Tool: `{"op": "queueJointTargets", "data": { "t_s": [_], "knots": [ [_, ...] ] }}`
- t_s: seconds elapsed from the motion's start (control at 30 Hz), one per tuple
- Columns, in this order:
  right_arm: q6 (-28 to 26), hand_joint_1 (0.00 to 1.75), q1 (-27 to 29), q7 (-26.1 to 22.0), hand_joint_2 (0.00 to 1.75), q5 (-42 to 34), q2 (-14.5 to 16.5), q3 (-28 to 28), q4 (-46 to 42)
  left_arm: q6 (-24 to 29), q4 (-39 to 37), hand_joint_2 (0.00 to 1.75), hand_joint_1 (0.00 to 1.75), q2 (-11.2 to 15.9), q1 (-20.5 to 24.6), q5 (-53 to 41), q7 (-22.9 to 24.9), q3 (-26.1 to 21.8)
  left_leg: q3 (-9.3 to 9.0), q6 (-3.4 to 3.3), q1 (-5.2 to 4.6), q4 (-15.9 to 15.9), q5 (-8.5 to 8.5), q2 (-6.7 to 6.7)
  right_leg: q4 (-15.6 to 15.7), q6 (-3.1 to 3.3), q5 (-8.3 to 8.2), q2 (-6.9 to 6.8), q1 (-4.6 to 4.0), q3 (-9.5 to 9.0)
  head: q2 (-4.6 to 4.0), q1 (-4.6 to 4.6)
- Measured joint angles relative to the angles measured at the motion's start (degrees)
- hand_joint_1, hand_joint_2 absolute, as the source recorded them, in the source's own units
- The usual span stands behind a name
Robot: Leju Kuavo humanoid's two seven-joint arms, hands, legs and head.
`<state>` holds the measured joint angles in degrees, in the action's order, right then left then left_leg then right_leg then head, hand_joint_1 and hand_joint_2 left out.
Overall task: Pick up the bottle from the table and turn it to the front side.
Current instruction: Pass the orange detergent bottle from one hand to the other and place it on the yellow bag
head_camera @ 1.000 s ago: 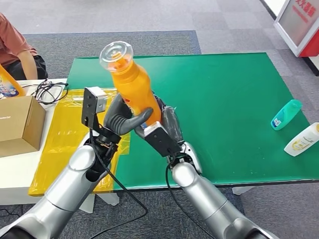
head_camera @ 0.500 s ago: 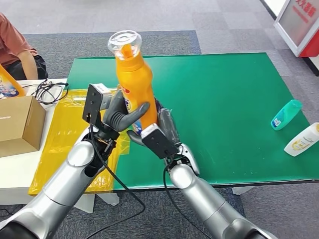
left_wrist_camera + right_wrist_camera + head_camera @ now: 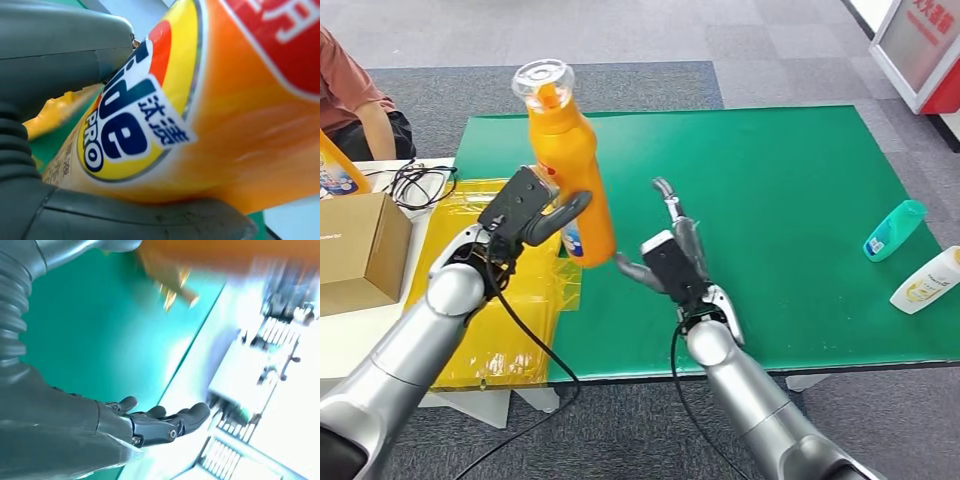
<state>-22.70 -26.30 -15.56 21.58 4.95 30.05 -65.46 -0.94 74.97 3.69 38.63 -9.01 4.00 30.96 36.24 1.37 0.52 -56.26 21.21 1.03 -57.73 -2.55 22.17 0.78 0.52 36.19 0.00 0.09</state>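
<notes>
Since half a second ago the right hand (image 3: 673,258) has let go of the orange bottle (image 3: 569,165) and drawn away slightly rightward over the green mat (image 3: 788,230), while the left hand (image 3: 539,212) has carried the bottle leftward, off toward the mat's left border.

That mat covers most of the table and serves as the reference here. Along its left edge lies a yellow plastic sheet (image 3: 463,270), and farther left of that sits a cardboard box (image 3: 361,250) with a tangle of black cables (image 3: 414,182) behind it. Near the mat's right edge stand a teal bottle (image 3: 893,230) and, just nearer, a white bottle (image 3: 926,281), both upright.

The orange bottle is held in the air above the mat's left border, nearly upright and tilted a little, its clear cap (image 3: 542,80) uppermost. The left hand grips it around the lower body, thumb (image 3: 64,55) and fingers (image 3: 143,220) pressed against opposite sides of the label (image 3: 128,130). The right hand hovers over roughly the middle of the mat, apart from the bottle, fingers (image 3: 170,422) spread and holding nothing.
</notes>
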Motion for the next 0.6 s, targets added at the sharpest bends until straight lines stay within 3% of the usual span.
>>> {"op": "queueJointTargets", "data": {
  "t_s": [0.2, 0.43, 0.6],
  "knots": [
    [-0.3, 0.00, 0.3, 0.0, 1.75, 0.4, -0.5, -3.0, 0.3, 0.5, -1.1, 0.00, 1.75, 1.2, 0.1, -3.4, 1.2, -0.6, 0.00, 0.00, 0.00, 0.0, 0.00, 0.00, 0.0, 0.00, 0.00, 0.00, 0.00, 0.01, 0.00, 0.00],
    [-0.1, 0.00, 1.4, 0.4, 1.75, 4.1, -0.6, -6.8, -2.4, 1.5, -5.4, 0.00, 1.75, 3.1, 2.3, -26.2, 7.2, 0.1, 0.00, 0.00, 0.00, 0.0, 0.00, 0.00, 0.0, 0.00, 0.00, 0.01, 0.00, 0.02, 0.00, 0.00],
    [1.0, 0.00, 1.8, 0.5, 1.75, 6.4, -0.6, -7.8, -5.8, 0.5, -8.7, 0.00, 1.75, 3.1, 2.9, -33.9, 8.0, 0.8, 0.00, 0.00, 0.00, 0.0, 0.00, 0.00, 0.0, 0.00, 0.00, 0.02, 0.00, 0.02, 0.00, 0.00]
  ]
}}
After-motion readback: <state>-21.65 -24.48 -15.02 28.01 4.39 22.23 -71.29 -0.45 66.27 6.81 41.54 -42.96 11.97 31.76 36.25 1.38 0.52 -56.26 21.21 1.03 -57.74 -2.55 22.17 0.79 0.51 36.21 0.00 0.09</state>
